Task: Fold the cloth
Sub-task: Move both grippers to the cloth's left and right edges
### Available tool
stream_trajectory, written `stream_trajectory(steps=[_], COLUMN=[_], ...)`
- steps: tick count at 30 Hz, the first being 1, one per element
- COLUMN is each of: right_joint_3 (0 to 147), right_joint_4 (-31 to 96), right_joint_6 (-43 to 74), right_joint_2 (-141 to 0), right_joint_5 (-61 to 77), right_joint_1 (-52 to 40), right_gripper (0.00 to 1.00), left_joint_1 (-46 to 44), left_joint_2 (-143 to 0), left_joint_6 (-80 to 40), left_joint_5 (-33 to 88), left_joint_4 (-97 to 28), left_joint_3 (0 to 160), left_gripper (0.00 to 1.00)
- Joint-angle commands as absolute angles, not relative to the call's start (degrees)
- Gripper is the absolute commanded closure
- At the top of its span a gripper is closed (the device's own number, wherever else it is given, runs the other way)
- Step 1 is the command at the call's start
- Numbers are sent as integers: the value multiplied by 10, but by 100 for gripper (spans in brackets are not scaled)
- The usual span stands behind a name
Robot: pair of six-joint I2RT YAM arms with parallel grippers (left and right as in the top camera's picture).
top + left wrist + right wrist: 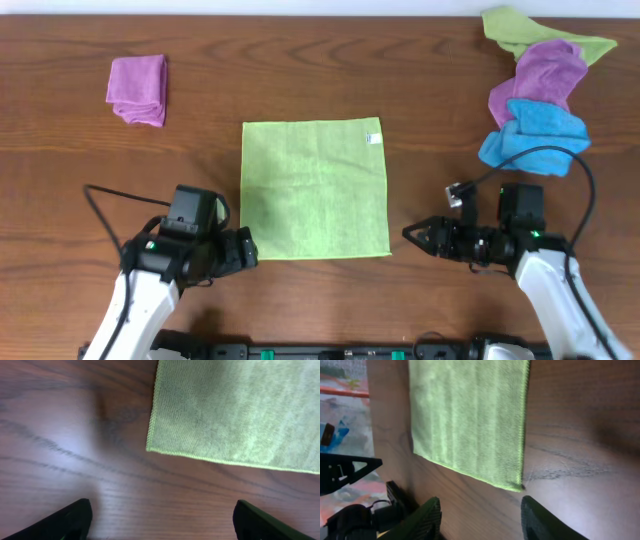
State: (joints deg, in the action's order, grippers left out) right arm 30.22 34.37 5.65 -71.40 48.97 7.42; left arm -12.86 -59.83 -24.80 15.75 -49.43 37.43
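The left gripper [247,250], jaws wide and empty, sits just beside the near-left corner of the cloth [315,190], which lies spread flat at its 1 o'clock. The right gripper [418,236], jaws parted and empty, has the cloth close at 10 o'clock. A white tag [372,137] marks the far-right corner.

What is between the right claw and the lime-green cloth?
Nothing but bare wooden table. A narrow strip of it separates the right claw from the lime-green cloth. The overhead and right wrist views both show it.
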Motion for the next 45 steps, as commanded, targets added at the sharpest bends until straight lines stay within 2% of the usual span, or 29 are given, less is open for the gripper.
stream_trajectory(steps=[1, 11, 24, 29, 34, 42, 45], right_joint_3=[303, 303, 303, 303, 302, 302, 302], right_joint_4=[333, 278, 267, 262, 261, 243, 225], right_joint_6=[21, 1, 4, 13, 17, 37, 53], right_joint_2=[-754, -865, -878, -879, -888, -949, -976], right_joint_5=[491, 481, 481, 480, 480, 485, 485], right_joint_1=[71, 71, 46, 29, 29, 20, 10], right_gripper=[49, 55, 55, 56, 55, 59, 61], left_joint_1=[-117, -101, -100, -71, -29, -29, -29], left_joint_2=[-628, -715, -802, -821, -821, -821, -821], left_joint_6=[-229, -212, -220, -215, -182, -173, -184], left_joint_5=[207, 201, 190, 240, 284, 308, 354], left_joint_4=[-471, -427, -321, -269, -268, -269, -238], left_joint_3=[354, 347, 319, 287, 272, 246, 225], left_gripper=[9, 11, 12, 13, 14, 16, 18])
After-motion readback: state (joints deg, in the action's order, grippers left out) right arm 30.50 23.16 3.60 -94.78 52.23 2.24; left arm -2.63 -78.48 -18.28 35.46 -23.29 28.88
